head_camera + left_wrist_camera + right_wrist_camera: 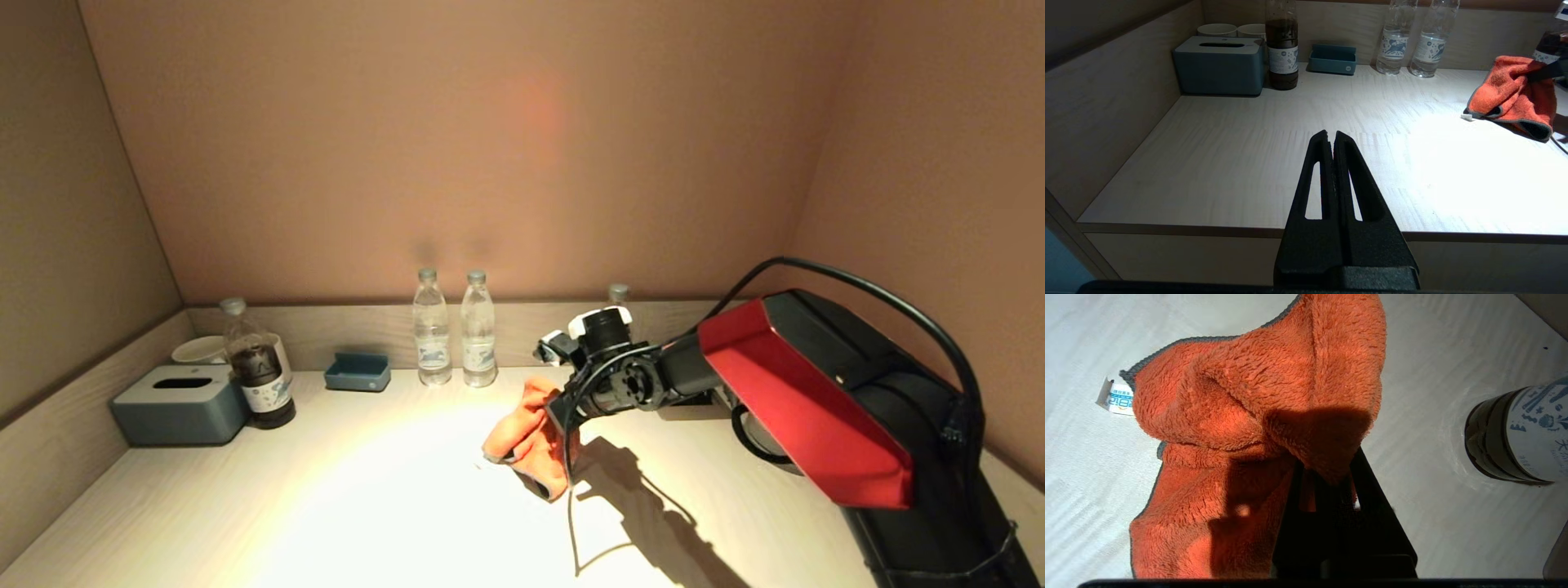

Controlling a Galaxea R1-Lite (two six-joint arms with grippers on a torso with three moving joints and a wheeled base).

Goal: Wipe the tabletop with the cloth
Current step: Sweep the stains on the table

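Right gripper (1327, 477) pinches the orange cloth (531, 437) above the pale wooden tabletop (367, 506).

Nearest, the left gripper (1331, 136) sits at the tabletop's front edge, well apart from the cloth, its jaws pressed together on nothing. Mid-table, the right gripper's jaws are clamped on a bunched fold of the cloth, whose lower folds and white label (1116, 398) lie on the tabletop. Just beside the cloth stands a dark bottle (1515, 437). Beyond the cloth, two clear water bottles (453, 335) stand against the back ledge; further from the cloth along that ledge are a small blue tray (357, 372), a brown-liquid bottle (257, 367) and a grey-blue tissue box (180, 404).
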